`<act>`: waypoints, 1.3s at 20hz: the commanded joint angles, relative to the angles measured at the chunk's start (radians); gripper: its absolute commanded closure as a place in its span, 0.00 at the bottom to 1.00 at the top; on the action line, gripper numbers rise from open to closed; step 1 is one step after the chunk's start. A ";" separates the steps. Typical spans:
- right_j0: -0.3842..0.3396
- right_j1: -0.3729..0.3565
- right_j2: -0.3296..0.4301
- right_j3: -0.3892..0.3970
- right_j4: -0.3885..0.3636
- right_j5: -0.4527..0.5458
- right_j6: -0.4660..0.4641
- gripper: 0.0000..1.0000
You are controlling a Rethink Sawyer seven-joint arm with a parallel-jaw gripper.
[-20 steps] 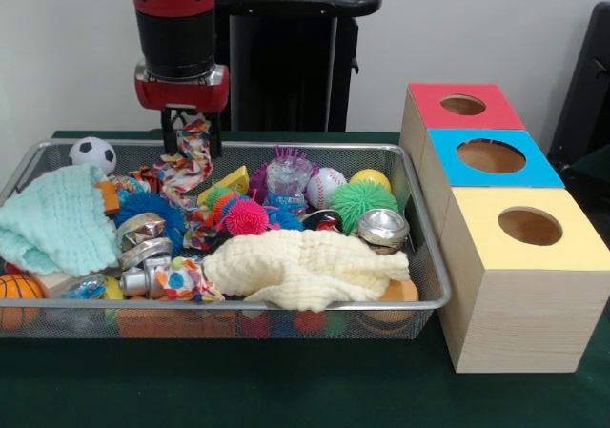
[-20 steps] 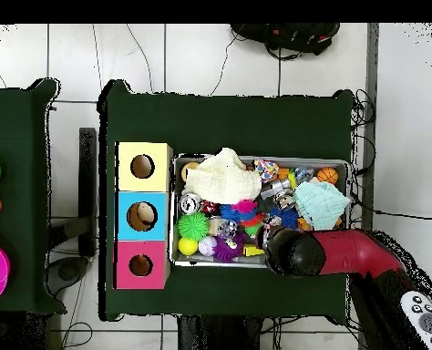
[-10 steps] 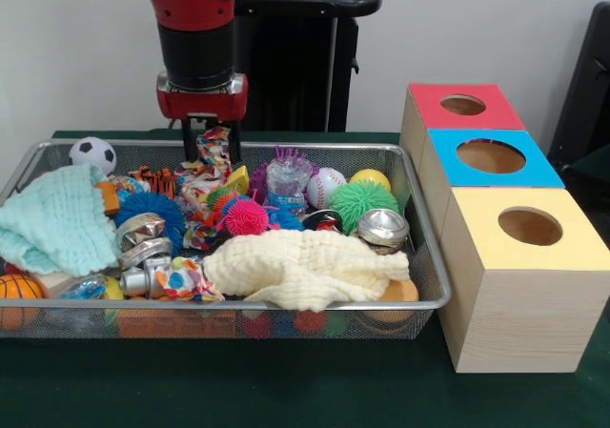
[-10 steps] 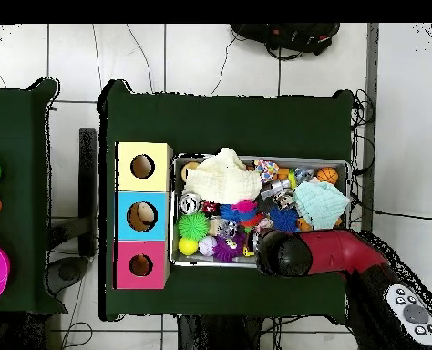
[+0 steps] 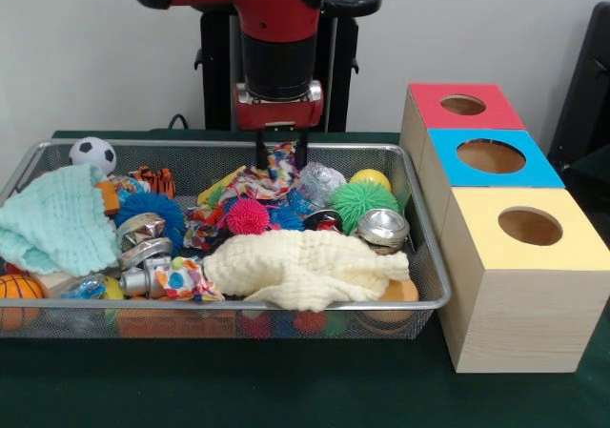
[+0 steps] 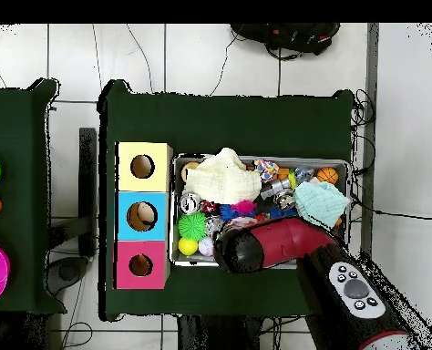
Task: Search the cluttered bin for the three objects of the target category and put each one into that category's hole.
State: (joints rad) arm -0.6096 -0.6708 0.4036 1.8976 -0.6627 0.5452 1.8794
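My gripper [image 5: 281, 156] hangs over the back middle of the wire bin [image 5: 286, 306], shut on a multicoloured patterned cloth [image 5: 270, 178]. The cloth's top is pinched between the fingers and its tail trails left over the toys. To the right stand three wooden boxes with round holes, topped red [image 5: 464, 106], blue [image 5: 491, 156] and yellow [image 5: 529, 226]. In the overhead view the red arm [image 6: 256, 246] hides the gripper and the cloth.
The bin also holds a cream cloth [image 5: 305, 266], a mint cloth [image 5: 57, 218], a green spiky ball [image 5: 362, 201], a pink spiky ball [image 5: 246, 216], a metal tin [image 5: 383, 226] and a soccer ball [image 5: 92, 152]. The bin's right rim lies close to the boxes.
The arm has carried the patterned cloth rightward along the bin's back, toward the boxes. The white baseball is now hidden in the front view.
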 commanded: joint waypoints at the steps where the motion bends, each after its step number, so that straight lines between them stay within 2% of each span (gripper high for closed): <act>1: -0.002 0.023 -0.048 0.003 -0.003 -0.069 0.095 1.00; 11: -0.065 0.032 -0.016 0.009 0.019 -0.057 0.030 1.00; 20: -0.132 0.052 0.040 -0.036 0.072 0.059 -0.063 1.00; 22: -0.127 0.059 0.031 -0.049 0.081 0.082 -0.058 1.00; 26: -0.114 0.062 0.012 -0.034 0.057 0.032 -0.032 1.00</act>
State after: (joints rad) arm -0.7223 -0.6440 0.4027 1.8962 -0.6147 0.5196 1.8794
